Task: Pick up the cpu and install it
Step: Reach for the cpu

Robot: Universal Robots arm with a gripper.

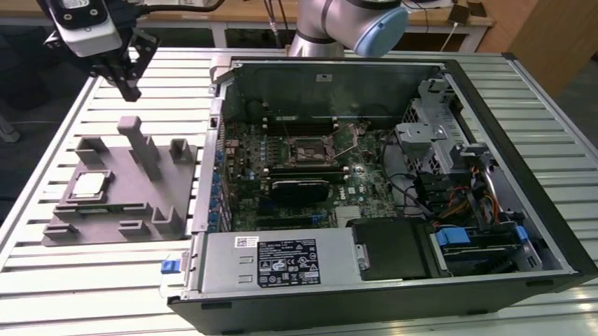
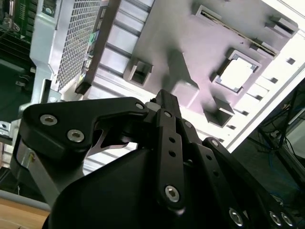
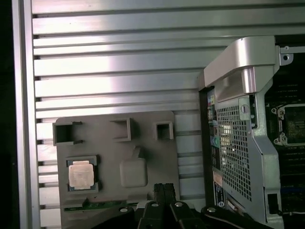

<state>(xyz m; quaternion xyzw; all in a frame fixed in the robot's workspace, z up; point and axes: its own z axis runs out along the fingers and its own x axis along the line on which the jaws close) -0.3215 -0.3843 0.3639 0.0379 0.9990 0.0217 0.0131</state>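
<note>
Slatted metal table (image 1: 56, 280). Open computer case (image 1: 393, 288) on the exterior view's right, motherboard (image 1: 280, 168) lying flat inside. Grey block (image 1: 122, 206) with posts just beside the case. 1 recess holds the cpu (image 1: 89, 185): flat, metal plate up, square, no long axis, edges parallel to the block's. Gripper (image 1: 129, 89) hangs near the block, apart from the cpu, fingers pressed together, empty.

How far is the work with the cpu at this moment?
Nothing looks done yet: the cpu lies in its recess on the grey fixture block, and the motherboard socket looks empty. The gripper hangs above the table near the block, shut, holding nothing. Picking up and installing both remain.
</note>
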